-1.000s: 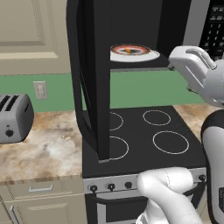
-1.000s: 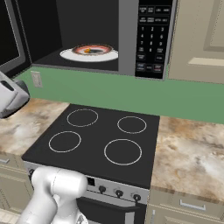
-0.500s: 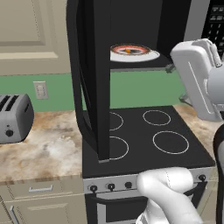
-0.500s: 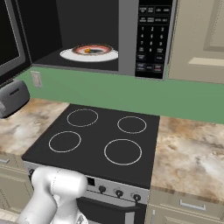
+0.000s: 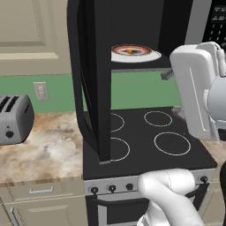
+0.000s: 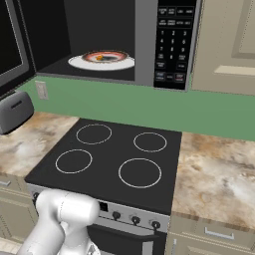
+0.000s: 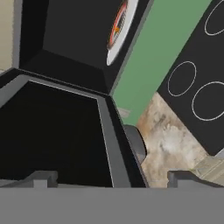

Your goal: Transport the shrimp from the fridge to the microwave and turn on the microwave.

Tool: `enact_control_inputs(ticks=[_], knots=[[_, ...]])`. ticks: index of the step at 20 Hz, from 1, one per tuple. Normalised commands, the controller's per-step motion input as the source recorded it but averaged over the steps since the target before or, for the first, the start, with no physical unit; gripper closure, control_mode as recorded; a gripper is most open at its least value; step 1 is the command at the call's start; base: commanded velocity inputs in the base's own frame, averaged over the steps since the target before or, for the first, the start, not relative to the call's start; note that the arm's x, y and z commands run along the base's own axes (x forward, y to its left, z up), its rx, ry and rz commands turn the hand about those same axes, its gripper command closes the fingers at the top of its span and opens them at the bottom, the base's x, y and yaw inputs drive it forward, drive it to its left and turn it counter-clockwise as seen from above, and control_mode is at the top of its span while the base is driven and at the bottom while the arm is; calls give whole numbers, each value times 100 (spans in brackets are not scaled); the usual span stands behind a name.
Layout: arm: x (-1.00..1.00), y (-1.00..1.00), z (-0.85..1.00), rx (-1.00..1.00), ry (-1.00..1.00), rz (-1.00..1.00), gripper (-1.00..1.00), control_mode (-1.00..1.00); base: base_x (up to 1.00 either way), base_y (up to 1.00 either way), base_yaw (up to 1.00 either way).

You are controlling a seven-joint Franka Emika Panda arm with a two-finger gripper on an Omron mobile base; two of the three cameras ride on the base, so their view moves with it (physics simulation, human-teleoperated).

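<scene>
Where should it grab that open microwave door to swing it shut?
Probably the free outer edge of the microwave door, approached from the toaster side. The door stands swung out over the stove, so pushing its flat outer face with the open end effector may suffice.

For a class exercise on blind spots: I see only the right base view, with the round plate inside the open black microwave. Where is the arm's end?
Observer: The white arm's end is raised to the right of the swung-open black microwave door.
Operator: Are its fingers gripping anything?
Observer: No, the small dark fingers stand wide apart and empty.
Operator: What do they point at?
Observer: The door's dark inner window, close by.
</scene>
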Motion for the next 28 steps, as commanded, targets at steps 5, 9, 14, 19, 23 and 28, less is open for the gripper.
enact_control_inputs(ticks=[5,9,14,19,23,28], knots=[[-28,36,0,10,1,0,-100,-100,0,0,0],[-29,36,0,16,1,0,-100,-100,0,0,0],[-23,42,0,13,0,0,-100,-100,0,0,0],[-24,39,0,12,0,0,-100,-100,0,0,0],[-20,38,0,6,0,3,-100,-100,0,0,0],[-20,42,0,2,-1,7,-100,-100,0,0,0]])
